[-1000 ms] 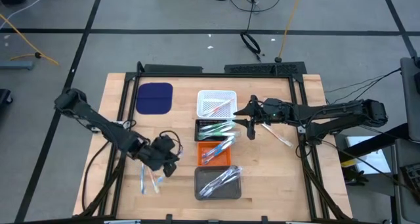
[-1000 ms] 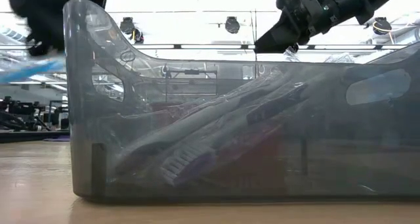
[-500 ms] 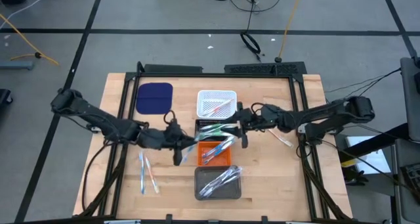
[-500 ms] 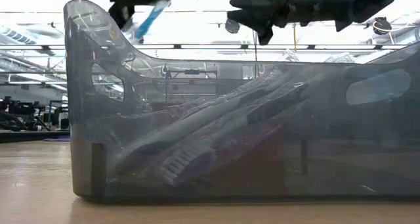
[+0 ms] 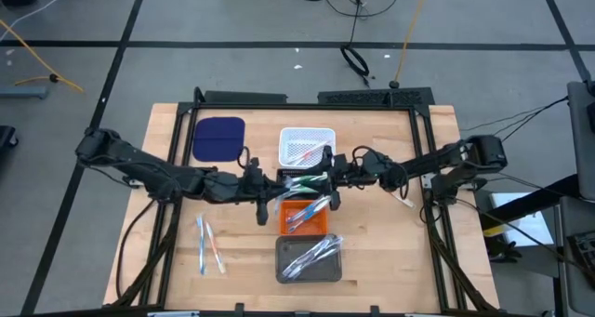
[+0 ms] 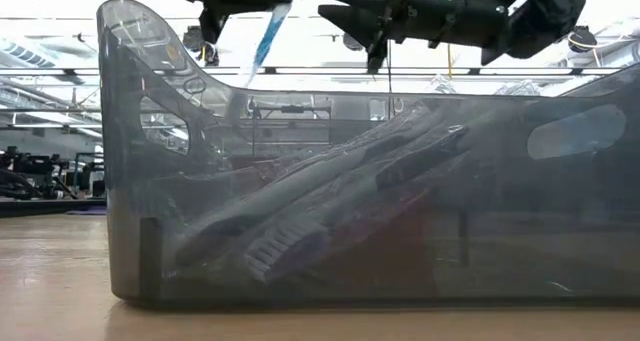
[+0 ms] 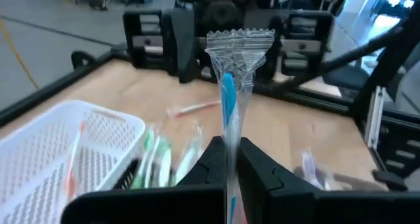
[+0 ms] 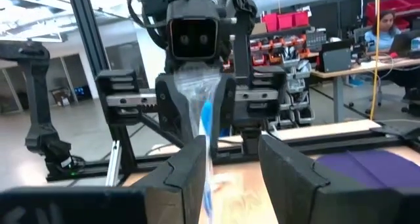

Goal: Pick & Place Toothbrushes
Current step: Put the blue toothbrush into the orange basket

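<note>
Toothbrush handover position above the trays

Left gripper (image 5: 270,199) is positioned over the table centre, just left of the orange tray (image 5: 304,216), with its fingers (image 7: 256,161) pressed together on a wrapped blue toothbrush (image 7: 229,106). The toothbrush stands up out of the pinch; its crimped clear wrapper end projects beyond the fingertips toward the right gripper (image 5: 327,182).

Right gripper faces the left one from the opposite side, above the black tray (image 5: 302,181). Its jaws are spread, and in the right wrist view the toothbrush wrapper lies just inside the gap, close against one finger (image 8: 187,165). Whether that finger touches the wrapper cannot be told.

Other toothbrushes:
- two loose on the table (image 5: 209,245), left of the grey tray (image 5: 309,258)
- one loose on the table (image 5: 403,197) on the right side
- one in the white tray, several in each of the black, orange and grey trays
</note>
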Motion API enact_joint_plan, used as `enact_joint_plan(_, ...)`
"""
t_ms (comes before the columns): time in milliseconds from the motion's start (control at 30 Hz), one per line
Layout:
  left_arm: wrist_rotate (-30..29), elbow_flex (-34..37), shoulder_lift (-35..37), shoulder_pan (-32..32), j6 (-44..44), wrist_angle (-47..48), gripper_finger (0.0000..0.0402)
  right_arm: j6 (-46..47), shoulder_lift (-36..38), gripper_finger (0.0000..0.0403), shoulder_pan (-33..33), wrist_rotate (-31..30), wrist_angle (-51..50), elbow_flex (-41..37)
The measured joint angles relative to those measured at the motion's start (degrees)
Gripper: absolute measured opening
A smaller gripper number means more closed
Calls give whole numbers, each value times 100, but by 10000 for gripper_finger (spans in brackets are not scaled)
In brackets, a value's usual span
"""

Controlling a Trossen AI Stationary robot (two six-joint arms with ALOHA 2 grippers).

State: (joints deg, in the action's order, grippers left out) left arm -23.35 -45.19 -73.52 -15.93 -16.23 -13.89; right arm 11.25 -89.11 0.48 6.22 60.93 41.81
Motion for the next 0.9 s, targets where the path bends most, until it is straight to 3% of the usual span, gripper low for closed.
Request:
enact_joint_plan(600,263,-11,-687,404,281,-1166,5,-35,-191,129,55,-13,17,229)
enact_joint_plan(700,338,-11,-712,436,290,-1241,13,-67,-191,104,55,-19,-114,229)
enact_joint_plan(833,348,-11,-712,440,283,-1261,17,-201,-191,27,55,-1,-96,229)
enact_joint_plan(900,363,-11,-712,439,289,-1235,11,-272,-191,16,70,-14,-116,229)
